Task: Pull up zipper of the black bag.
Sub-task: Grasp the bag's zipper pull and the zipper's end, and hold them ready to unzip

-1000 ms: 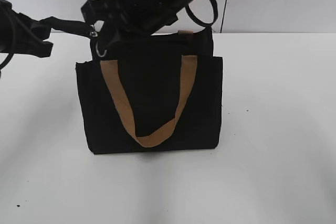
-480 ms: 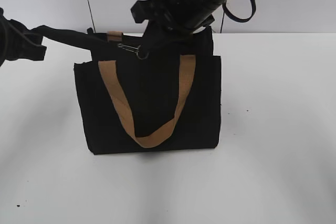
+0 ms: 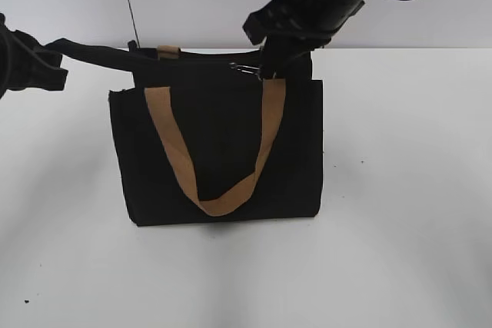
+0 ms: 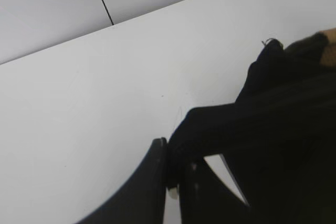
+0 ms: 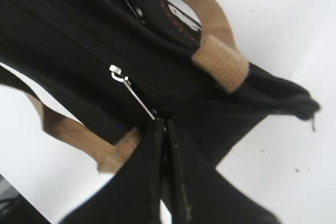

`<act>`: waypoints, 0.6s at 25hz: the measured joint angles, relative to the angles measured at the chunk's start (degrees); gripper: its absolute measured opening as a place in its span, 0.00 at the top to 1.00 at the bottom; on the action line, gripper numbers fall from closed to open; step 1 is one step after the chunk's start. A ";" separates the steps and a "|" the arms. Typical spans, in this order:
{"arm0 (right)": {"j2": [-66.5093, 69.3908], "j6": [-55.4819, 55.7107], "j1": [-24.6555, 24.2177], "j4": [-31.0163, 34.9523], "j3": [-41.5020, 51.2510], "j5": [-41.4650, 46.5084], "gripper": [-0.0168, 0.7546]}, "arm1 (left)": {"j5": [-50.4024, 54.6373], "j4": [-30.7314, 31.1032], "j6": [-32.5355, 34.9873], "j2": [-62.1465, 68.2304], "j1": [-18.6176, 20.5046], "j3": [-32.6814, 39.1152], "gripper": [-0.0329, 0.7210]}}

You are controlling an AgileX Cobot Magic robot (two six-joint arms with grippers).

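Right now my right gripper is pinched shut on the zipper pull, a thin silvery tab running from my fingertips out toward ten o'clock, where it hooks into the slider on the zipper. In the exterior view that same gripper sits at the bag's top edge, toward the two o'clock corner of the black bag, with the silvery tab stretched out from it toward nine o'clock along the zip line.

My left gripper is clamped on a fold of black fabric from the bag, which rises from my fingers toward two o'clock. In the exterior view it is out at nine o'clock of the bag, holding a black strip of the bag's fabric that runs taut from the bag's upper left corner.

The bag stands upright on the white table, at the middle of the exterior view. Its tan handle hangs in a loop down the front panel, and a small tan strap tab sits on the top edge near eleven o'clock.
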 joint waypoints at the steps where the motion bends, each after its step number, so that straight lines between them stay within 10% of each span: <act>1: -0.06 0.13 0.00 -1.89 0.00 1.08 0.99 | 0.00 0.00 0.00 0.00 0.00 0.00 0.91; 15: -2.31 2.98 0.11 -13.38 -0.36 4.89 0.99 | 1.00 -0.41 0.06 0.00 -0.16 0.00 0.91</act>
